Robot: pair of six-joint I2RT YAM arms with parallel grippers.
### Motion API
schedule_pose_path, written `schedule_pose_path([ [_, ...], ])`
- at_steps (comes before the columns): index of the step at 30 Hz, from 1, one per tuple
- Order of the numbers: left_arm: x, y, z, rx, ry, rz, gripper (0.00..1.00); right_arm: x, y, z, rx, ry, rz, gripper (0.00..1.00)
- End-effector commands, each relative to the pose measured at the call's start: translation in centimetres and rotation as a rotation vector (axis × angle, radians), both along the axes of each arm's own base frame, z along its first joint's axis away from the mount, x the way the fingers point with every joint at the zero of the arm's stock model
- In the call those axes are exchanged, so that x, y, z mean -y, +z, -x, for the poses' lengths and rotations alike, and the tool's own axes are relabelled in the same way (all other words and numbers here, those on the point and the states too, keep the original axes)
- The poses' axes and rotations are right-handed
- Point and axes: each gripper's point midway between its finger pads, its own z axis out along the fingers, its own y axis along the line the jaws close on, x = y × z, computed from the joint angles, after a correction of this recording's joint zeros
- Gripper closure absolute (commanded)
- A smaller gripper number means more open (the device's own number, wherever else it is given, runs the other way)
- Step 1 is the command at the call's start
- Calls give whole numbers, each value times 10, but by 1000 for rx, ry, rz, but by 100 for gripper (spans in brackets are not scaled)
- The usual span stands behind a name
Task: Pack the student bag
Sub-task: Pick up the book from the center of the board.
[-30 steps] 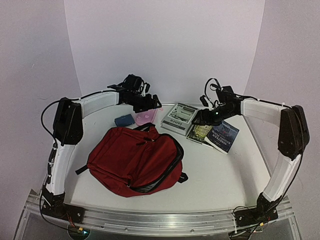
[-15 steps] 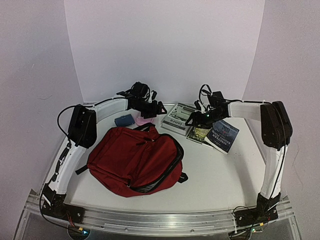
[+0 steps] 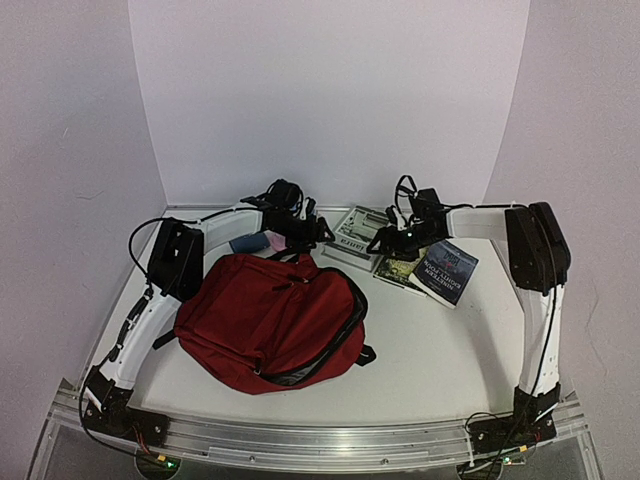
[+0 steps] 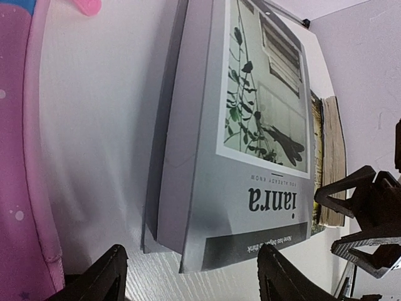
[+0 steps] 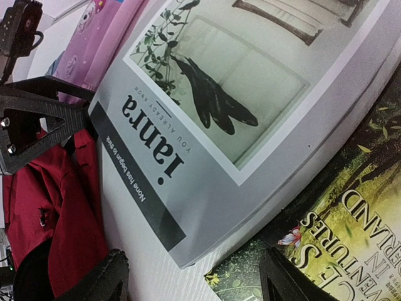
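The student bag (image 3: pixel 270 320) is a dark red backpack lying flat at the table's left centre, its main zip open along the right side; its red fabric (image 5: pixel 56 219) also shows in the right wrist view. Just behind it lies a grey book titled "ianra" (image 3: pixel 355 240) (image 4: pixel 250 144) (image 5: pixel 238 106). My left gripper (image 3: pixel 322 233) (image 4: pixel 191 279) stands open at the book's left near corner, nothing between its fingers. My right gripper (image 3: pixel 378 243) (image 5: pixel 194 282) stands open at the book's right near corner, over the seam with a green book (image 5: pixel 338 238).
A pink pencil case (image 3: pixel 275 243) (image 4: pixel 19 157) and a small blue item (image 3: pixel 243 243) lie left of the grey book. The green book (image 3: pixel 400 268) and a dark blue book (image 3: pixel 447 270) lie to its right. White walls close the back and sides.
Both arms have moved inward and toward the front, bringing the grippers down to the grey book from either side. Both sets of jaws have narrowed a little.
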Motion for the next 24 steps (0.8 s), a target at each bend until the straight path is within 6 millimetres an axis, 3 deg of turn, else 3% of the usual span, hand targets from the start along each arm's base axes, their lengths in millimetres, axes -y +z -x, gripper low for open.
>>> schedule_pose_path([
  [1,12,27,-10,51,-16,95,34,-5,7,-17,43,-23,-13,28],
  [11,22,50,-5,70,-55,185,61,-9,-8,-16,6,-21,-33,29],
  [24,29,65,3,57,-77,244,88,-14,-3,-16,3,-15,-66,30],
])
